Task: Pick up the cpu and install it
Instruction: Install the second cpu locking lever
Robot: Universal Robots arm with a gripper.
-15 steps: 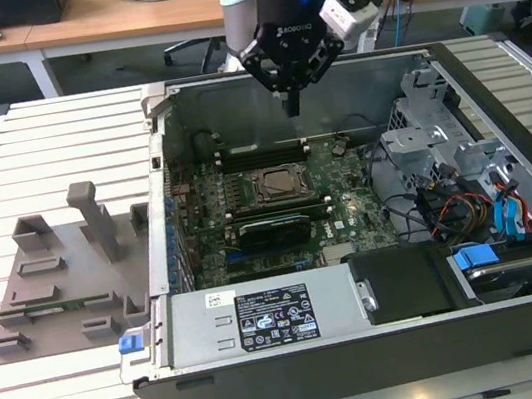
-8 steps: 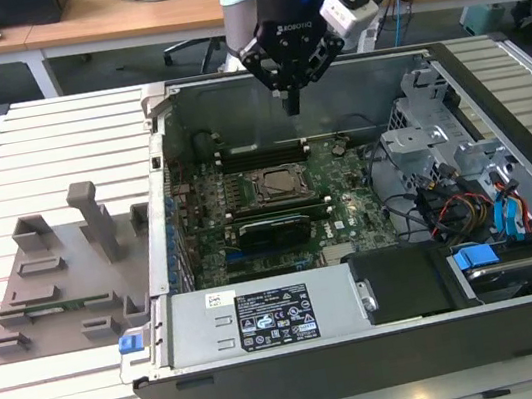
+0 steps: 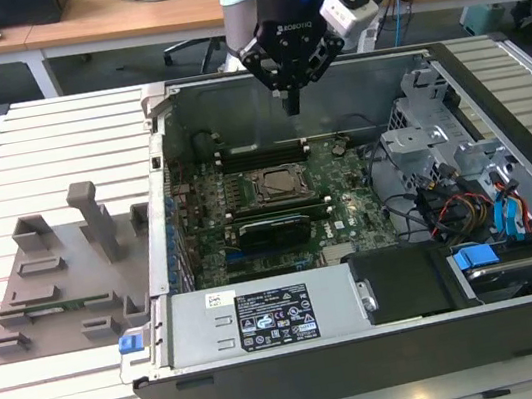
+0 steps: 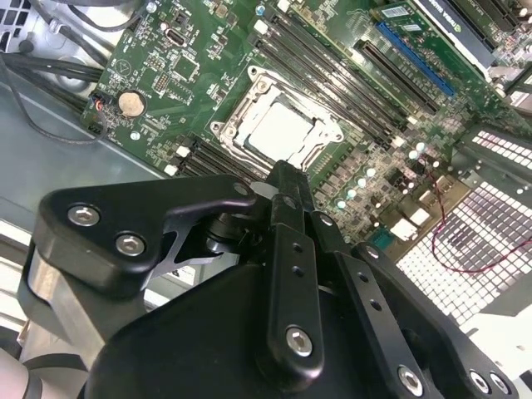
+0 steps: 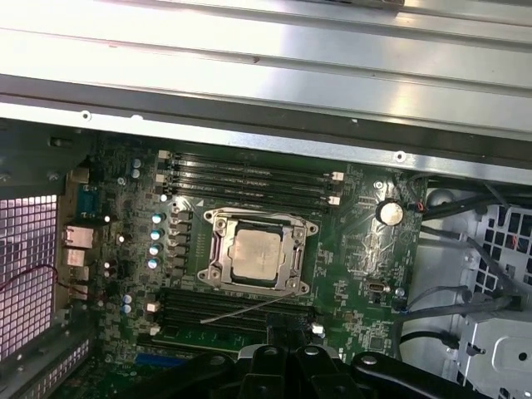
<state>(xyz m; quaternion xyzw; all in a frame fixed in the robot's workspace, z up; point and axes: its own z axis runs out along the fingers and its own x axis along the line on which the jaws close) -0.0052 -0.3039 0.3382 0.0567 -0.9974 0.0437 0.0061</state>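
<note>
Landmark: open computer case (image 3: 370,345), lying on a slatted white table (image 3: 54,142).

- Gripper (image 3: 294,106): black, hanging above the rear half of the case interior, fingers pressed together into one narrow tip, holding nothing. Seen from behind in the second wrist view (image 4: 287,179), tip just short of the socket.
- Cpu (image 5: 254,253): pale silver square, seated in the socket frame (image 5: 218,249) at the middle of the motherboard (image 3: 347,202) inside the case; also seen in the second wrist view (image 4: 281,131) and the exterior view (image 3: 275,186). Apart from the gripper.
- Memory slots (image 5: 249,179): long dark rows on either side of the socket.
- Coin battery (image 5: 388,213): round, silver, on the board near the socket.
- Power supply (image 3: 265,321): grey box along the case's near wall, carrying a black label with small print, too small to make out.
- Drive bays (image 3: 483,165): grey metal with blue clips and coloured cables, at the case's end towards the exterior view's right.
- Grey fixture (image 3: 65,272): moulded holder with upright posts, on the table outside the case, towards the exterior view's left.
- Wooden desks (image 3: 96,19): beyond the case, with cables.
</note>
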